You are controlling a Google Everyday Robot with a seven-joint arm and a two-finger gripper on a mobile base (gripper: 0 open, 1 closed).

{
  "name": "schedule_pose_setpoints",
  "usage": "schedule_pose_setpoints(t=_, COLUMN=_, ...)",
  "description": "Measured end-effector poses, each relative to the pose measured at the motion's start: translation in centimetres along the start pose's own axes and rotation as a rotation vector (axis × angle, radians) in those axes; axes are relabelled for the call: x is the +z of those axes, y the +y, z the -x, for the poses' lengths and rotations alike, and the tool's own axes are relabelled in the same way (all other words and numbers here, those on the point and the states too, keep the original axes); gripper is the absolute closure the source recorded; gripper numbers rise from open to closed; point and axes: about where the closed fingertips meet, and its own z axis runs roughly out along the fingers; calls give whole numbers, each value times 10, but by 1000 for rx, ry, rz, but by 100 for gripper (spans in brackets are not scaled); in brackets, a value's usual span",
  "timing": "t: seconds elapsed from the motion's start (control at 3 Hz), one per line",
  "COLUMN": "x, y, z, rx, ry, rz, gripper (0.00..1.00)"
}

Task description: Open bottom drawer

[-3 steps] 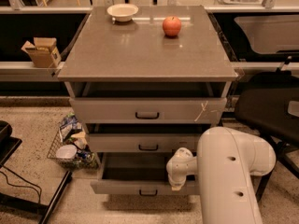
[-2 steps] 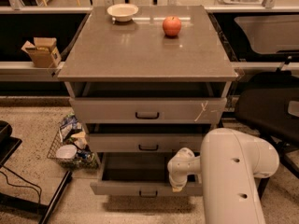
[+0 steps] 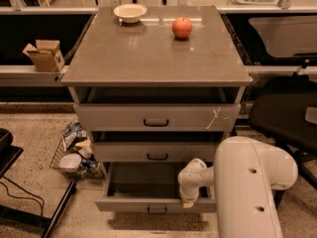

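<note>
The gripper hangs at the front rim of the bottom drawer, right of centre, and its fingertips are in sight against the drawer front. The arm covers the drawer's right end and runs off the lower edge. The two upper drawers are open only a crack, so their insides are lost in shadow under the worktop. What fills the basket is too jumbled to name. A chair is cut by the right edge.

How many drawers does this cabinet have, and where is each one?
3: top drawer under the tabletop, middle drawer below it, bottom drawer lowest, pulled out. The gripper is at its front edge.
</note>
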Motion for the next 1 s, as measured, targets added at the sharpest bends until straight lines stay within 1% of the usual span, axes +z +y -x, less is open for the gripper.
schedule_pose_setpoints(t=1.0, x=0, y=0, z=0, rx=0, ry=0, rz=0, gripper=12)
